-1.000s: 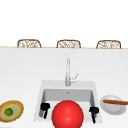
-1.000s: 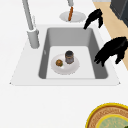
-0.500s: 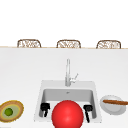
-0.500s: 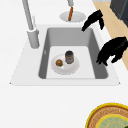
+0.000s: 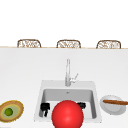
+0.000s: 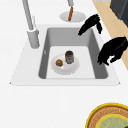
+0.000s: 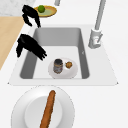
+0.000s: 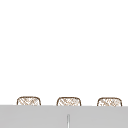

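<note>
Black left hand [image 5: 44, 109] hung at sink's [image 5: 40, 100] near-left corner in front view, right hand [image 5: 81, 105] farther back over basin at right, red ball [image 5: 67, 115] between. Left side view: nearer hand [image 6: 113, 50] fingers drooped, loosely curled, holding nothing; farther hand [image 6: 90, 23] fingers straight, apart. Dark jar [image 6: 69, 57] upright on white plate [image 6: 65, 67] in basin, small brown food [image 6: 59, 62] beside it, inward from both hands. Right side view: hand [image 7: 31, 47] over near rim pointed toward jar, closer than other.
</note>
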`<action>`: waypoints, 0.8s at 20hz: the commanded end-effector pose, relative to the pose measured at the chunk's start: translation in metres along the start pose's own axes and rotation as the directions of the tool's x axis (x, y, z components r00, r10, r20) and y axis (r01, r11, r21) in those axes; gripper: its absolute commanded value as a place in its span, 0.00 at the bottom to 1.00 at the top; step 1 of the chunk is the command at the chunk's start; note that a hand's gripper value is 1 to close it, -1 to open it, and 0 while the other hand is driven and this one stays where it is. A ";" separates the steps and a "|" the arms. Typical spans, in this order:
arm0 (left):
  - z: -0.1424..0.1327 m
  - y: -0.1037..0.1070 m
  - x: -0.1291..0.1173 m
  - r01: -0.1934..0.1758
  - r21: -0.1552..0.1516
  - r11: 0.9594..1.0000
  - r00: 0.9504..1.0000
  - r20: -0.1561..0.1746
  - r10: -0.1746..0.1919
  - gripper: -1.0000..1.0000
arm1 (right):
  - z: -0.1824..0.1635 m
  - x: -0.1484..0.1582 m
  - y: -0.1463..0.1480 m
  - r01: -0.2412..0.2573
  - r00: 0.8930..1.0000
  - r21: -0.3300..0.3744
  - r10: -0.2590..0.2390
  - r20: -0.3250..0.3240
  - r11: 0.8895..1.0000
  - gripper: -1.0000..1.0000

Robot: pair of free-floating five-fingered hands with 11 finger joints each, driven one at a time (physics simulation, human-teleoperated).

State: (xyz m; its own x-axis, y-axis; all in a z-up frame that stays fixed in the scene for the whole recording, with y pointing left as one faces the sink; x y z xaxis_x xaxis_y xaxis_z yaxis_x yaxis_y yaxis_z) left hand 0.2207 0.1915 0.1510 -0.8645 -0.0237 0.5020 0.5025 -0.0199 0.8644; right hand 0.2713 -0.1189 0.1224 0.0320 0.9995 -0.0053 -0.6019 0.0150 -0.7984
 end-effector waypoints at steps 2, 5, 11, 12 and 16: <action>0.000 0.000 0.000 0.000 0.000 1.000 1.000 0.000 0.000 0.50 | -0.031 0.033 -0.012 -0.019 1.000 -0.021 0.018 -0.015 1.000 0.00; 0.000 0.000 0.000 0.001 0.001 1.000 1.000 0.000 -0.001 0.50 | -0.058 0.049 -0.014 -0.030 0.999 -0.002 0.030 -0.023 1.000 0.00; 0.000 0.000 0.000 0.001 0.001 1.000 1.000 -0.001 -0.001 0.50 | -0.109 0.070 -0.015 -0.035 0.999 0.074 0.037 -0.033 0.997 0.00; 0.000 0.000 0.000 0.002 0.001 1.000 1.000 -0.001 -0.002 0.50 | -0.113 0.072 -0.017 -0.041 0.998 0.094 0.044 -0.033 0.995 0.00; 0.000 0.000 0.000 0.002 0.001 1.000 1.000 -0.001 -0.002 0.50 | -0.141 0.077 -0.022 -0.045 0.998 0.132 0.049 -0.031 0.990 0.00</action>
State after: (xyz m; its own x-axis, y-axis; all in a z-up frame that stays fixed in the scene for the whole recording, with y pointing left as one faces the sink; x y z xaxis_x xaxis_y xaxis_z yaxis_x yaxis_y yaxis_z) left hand 0.2207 0.1914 0.1509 -0.8655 -0.0249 0.5004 0.5008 -0.0184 0.8653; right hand 0.3830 -0.0452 0.0657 0.0300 0.9995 -0.0127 -0.6504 0.0099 -0.7595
